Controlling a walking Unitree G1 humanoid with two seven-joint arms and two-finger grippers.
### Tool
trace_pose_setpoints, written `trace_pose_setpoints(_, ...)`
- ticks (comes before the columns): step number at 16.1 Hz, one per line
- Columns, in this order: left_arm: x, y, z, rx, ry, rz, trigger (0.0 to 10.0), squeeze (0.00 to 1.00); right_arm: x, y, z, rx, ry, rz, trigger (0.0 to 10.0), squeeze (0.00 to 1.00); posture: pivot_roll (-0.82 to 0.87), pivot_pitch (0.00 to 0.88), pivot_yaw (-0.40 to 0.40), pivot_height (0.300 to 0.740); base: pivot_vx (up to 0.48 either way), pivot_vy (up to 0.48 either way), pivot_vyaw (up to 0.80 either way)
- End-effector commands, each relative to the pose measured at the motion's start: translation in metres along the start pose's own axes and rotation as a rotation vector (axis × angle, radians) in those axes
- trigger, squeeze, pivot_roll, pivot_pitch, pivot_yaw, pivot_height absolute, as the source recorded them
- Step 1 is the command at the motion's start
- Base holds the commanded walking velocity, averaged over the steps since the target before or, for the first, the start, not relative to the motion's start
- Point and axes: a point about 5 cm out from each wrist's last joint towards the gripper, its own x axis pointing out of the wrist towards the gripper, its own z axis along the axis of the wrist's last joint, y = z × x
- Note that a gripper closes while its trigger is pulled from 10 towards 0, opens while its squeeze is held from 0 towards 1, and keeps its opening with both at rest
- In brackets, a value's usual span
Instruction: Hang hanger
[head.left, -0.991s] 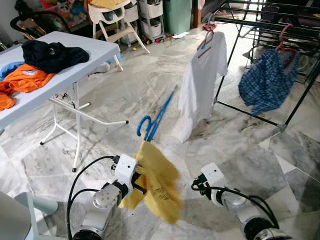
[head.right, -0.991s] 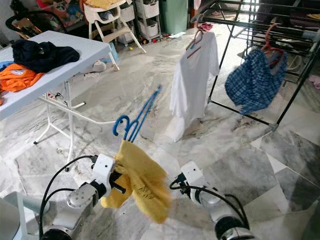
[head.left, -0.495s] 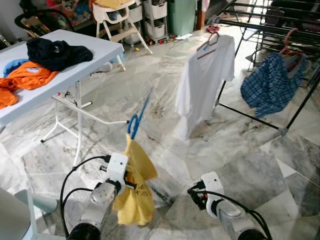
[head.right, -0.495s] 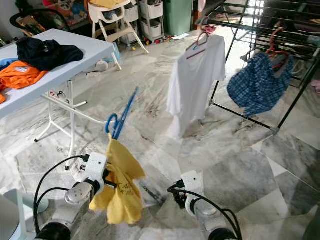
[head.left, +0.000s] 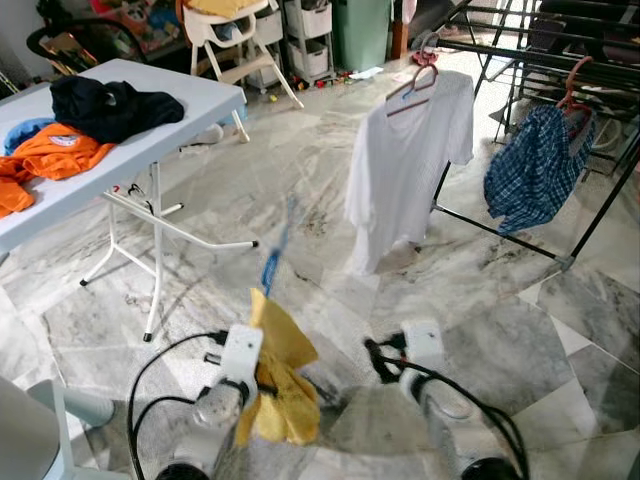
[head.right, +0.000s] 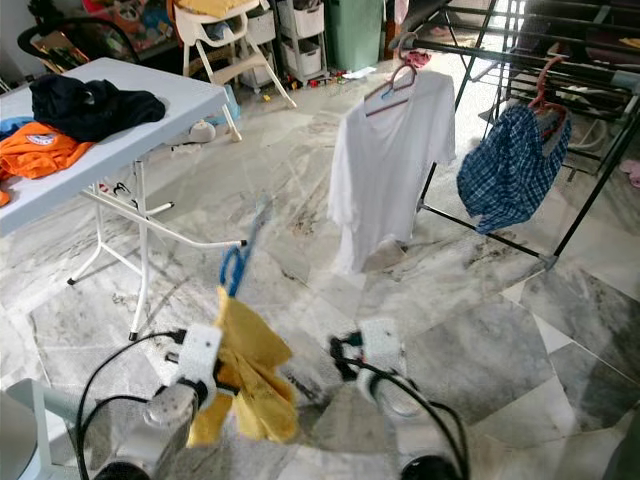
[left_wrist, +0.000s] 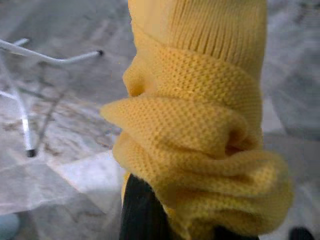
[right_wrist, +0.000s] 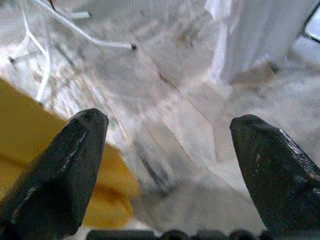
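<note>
Low over marble floor: left pincer clamped on blue hanger draped with bunched yellow knit; right pincer apart.

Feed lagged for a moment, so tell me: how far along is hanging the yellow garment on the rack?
Done: the yellow garment is partly on the blue hanger, and the left claw holds it. In hand: getting it fully onto the hanger; the right claw is open and free. Left: reach the drying rack, where the white shirt and plaid shirt hang, and hook it on.
</note>
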Motion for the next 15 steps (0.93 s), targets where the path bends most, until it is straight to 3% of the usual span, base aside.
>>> trace_pose_setpoints(1,0.002,0.009,0.017,0.031,-0.078,0.005,10.0,0.0,0.003,0.009,0.008,0.0,-0.025,0.03,10.0,0.0,-0.13,0.0,0.081,0.74,0.0,0.0,0.0)
trace_pose_setpoints(3,0.005,0.027,0.066,0.07,-0.262,-0.028,10.0,0.0,0.012,0.025,0.025,-0.016,-0.046,0.14,10.0,0.0,-0.07,0.0,0.079,0.74,0.0,0.0,0.0)
trace_pose_setpoints(4,0.005,0.031,0.077,0.078,-0.3,-0.026,10.0,0.0,0.013,0.026,0.024,-0.029,-0.031,0.157,10.0,0.0,-0.08,0.0,0.08,0.74,0.0,0.0,0.0)
trace_pose_setpoints(6,0.003,0.048,0.1,0.12,-0.354,-0.047,10.0,0.0,0.013,0.02,0.025,0.032,-0.012,0.104,10.0,0.0,-0.05,0.0,0.055,0.74,0.0,0.0,0.0)
trace_pose_setpoints(8,0.002,0.054,0.095,0.106,-0.312,-0.031,10.0,0.0,0.01,0.019,0.025,0.023,-0.027,0.089,10.0,0.0,-0.05,0.0,0.06,0.74,0.0,0.0,0.0)
trace_pose_setpoints(9,0.001,0.046,0.069,0.047,-0.245,-0.032,10.0,0.0,0.01,0.008,0.023,0.031,-0.03,-0.006,10.0,0.0,-0.06,0.0,0.059,0.74,0.0,0.0,0.0)
trace_pose_setpoints(11,-0.002,0.034,0.046,-0.039,-0.184,-0.036,10.0,0.0,0.01,0.0,0.023,0.058,-0.031,-0.07,10.0,0.0,-0.07,0.0,0.064,0.74,0.0,0.0,0.0)
trace_pose_setpoints(15,-0.003,0.02,0.042,-0.167,-0.194,-0.041,10.0,0.0,0.008,0.002,0.025,0.017,-0.063,-0.057,10.0,0.0,-0.08,0.0,0.07,0.74,0.078,0.0,0.0)
